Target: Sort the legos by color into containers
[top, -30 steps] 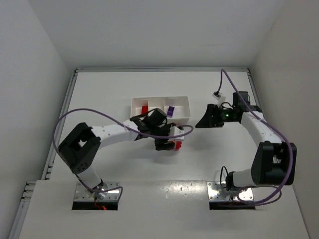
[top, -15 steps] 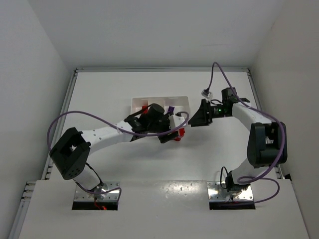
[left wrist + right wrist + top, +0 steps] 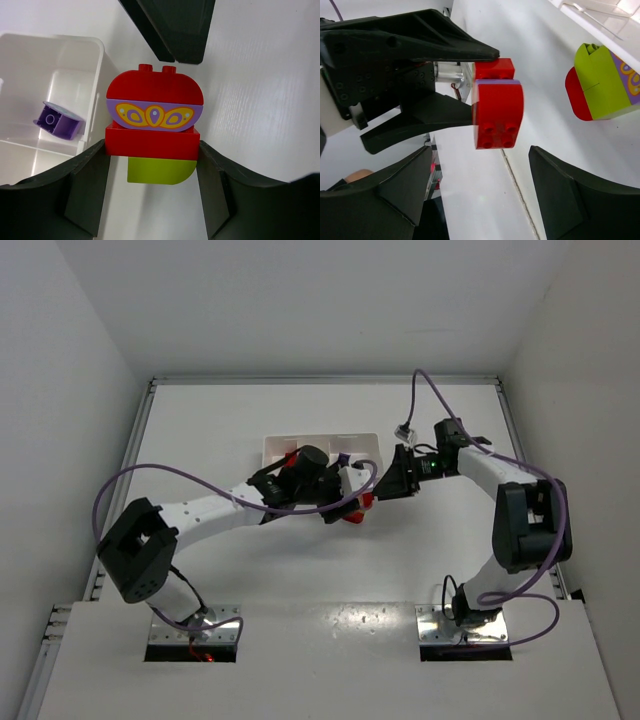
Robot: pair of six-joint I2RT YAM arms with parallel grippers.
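My left gripper (image 3: 350, 506) is shut on a striped lego clump (image 3: 154, 115) of red bricks with a purple printed layer, held just right of the white tray (image 3: 365, 443). A yellow-green piece (image 3: 160, 171) shows under it; I cannot tell if it is attached. My right gripper (image 3: 388, 485) is open, its jaws facing the clump's studded end (image 3: 497, 112) at close range without touching it. A purple brick (image 3: 57, 120) lies in the tray's right compartment, and a red one (image 3: 291, 454) in another. A second clump (image 3: 605, 82), yellow-green, red and purple, lies on the table.
The tray wall (image 3: 95, 90) stands just left of the held clump. A right finger (image 3: 175, 27) hangs dark just beyond the clump. The purple cables (image 3: 200, 475) of both arms loop over the table. White walls enclose the table on three sides.
My left gripper carried the clump up and right, toward the tray's right end. My right gripper swung left and closed in on the clump.
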